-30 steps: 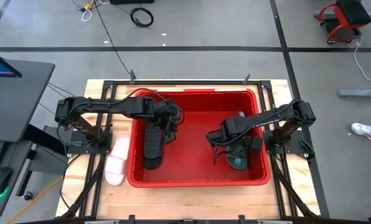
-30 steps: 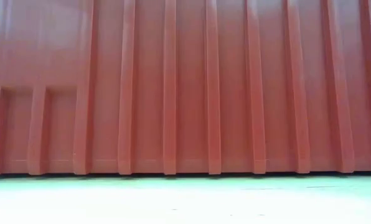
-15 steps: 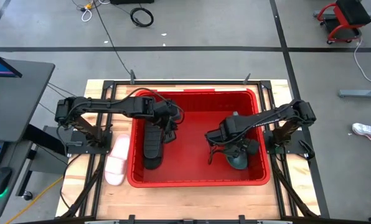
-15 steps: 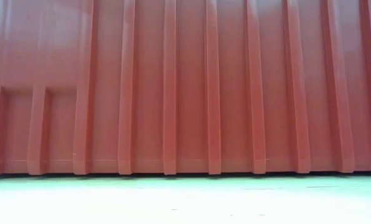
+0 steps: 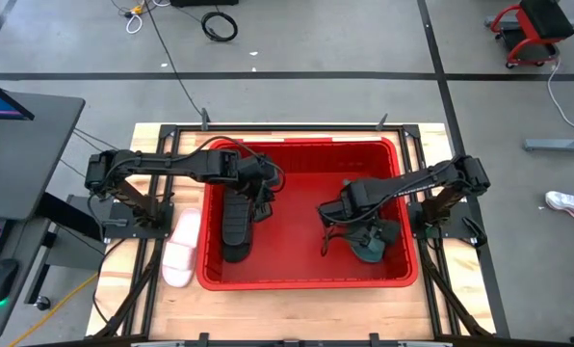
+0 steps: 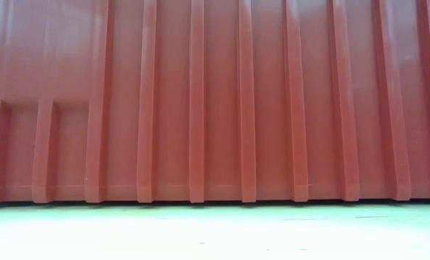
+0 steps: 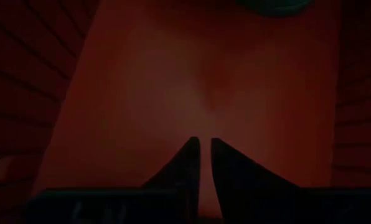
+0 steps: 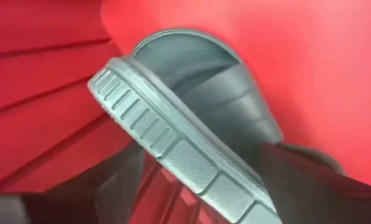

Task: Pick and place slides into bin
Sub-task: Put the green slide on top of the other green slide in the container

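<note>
The large red ribbed plastic bin [image 5: 301, 217] fills the middle of the wooden bench [image 5: 268, 308]. The right gripper [image 5: 364, 236] sits low at the bin's four o'clock, its fingers [image 8: 120, 177] closing around a dark teal-green rubber slide [image 8: 192, 124] tilted on edge against the wall. The left gripper [image 5: 258, 198] hangs at the bin's nine o'clock over a black rubber slide [image 5: 235, 226], fingers [image 7: 226, 171] pressed nearly together. A white slide [image 5: 180, 251] lies on the bench just outside the bin's eight o'clock wall
</note>
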Robot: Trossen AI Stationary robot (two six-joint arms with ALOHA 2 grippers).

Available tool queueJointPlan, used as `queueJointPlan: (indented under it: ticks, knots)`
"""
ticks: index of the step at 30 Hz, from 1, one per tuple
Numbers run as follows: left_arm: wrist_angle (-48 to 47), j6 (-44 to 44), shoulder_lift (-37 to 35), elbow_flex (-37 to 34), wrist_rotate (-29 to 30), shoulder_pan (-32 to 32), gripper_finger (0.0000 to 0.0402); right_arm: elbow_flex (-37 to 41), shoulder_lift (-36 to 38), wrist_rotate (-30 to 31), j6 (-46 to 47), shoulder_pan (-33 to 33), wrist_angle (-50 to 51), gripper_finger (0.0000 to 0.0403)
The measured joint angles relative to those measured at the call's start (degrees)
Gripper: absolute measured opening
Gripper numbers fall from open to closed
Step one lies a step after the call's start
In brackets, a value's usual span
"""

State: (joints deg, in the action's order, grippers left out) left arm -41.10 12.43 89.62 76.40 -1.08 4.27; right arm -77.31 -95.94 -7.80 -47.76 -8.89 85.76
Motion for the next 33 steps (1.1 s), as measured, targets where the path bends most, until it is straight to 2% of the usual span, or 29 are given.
queueJointPlan:
  ticks: [4, 11, 12, 19, 25, 33]
  knots:
    - [-0.2, -0.2, 0.0, 0.0, 0.0, 0.0, 0.0037, 0.76, 0.0, -0.06, -2.85, -0.38, 0.12, 0.0244]
    - [-0.37, -1.08, 0.0, 0.0, 0.02, 0.0, 0.0029, 0.71, 0.02, -0.08, -2.54, -0.43, 0.42, 0.0084]
    - [-0.35, -1.09, 0.0, 0.0, 0.02, 0.0, 0.0027, 0.43, 0.0, -0.08, -1.84, -0.45, 1.02, 0.0072]
    - [-0.25, -1.75, 0.0, 0.0, 0.04, 0.06, 0.0023, -3.63, 0.01, 0.33, 0.01, -0.57, 4.19, 0.0071]
    - [0.27, -1.64, 0.0, 0.0, 0.04, 0.05, 0.0029, -4.18, -0.48, 3.75, -4.84, -0.47, 4.1, 0.0071]
    - [0.59, -1.09, 0.0, 0.0, 0.04, 0.04, 0.0026, 0.31, -0.46, -1.94, -8.28, -0.83, 3.92, 0.0069]
